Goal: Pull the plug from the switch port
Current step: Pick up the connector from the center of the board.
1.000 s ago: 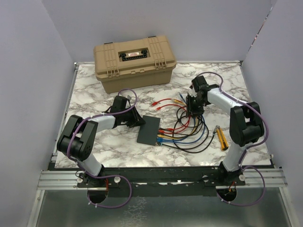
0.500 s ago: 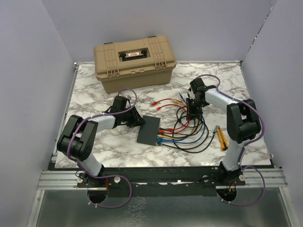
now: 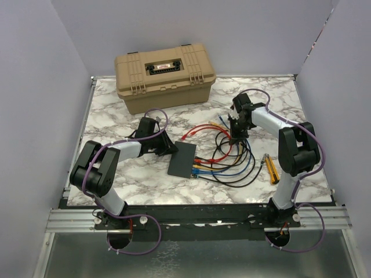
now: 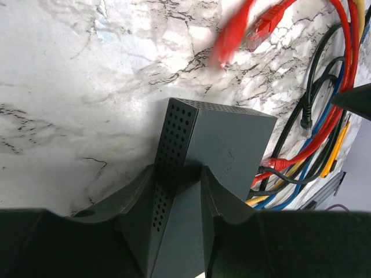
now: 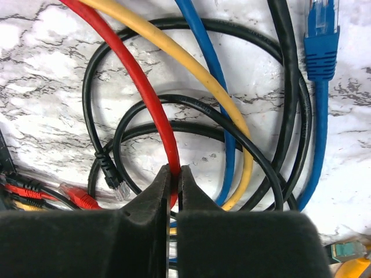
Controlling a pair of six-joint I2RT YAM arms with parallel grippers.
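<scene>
your right gripper (image 5: 172,174) was clamped on the red cable (image 5: 137,81); the switch (image 3: 184,159), gripped by the left gripper (image 4: 178,172), lay leftward.

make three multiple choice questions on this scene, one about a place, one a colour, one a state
1. Where on the table is the tan toolbox?
A. far side
B. near edge, between the arm bases
C. right side, by the yellow tool

2. What colour is the cable in the right gripper?
A. blue
B. red
C. yellow

3. What is the left gripper doing?
A. standing open above bare table
B. closed on the switch
C. shut on a black cable

Answers:
1 A, the top view shows the toolbox at the back.
2 B, the red cable is pinched in it.
3 B, it clamps the switch's edge from both sides.
</scene>
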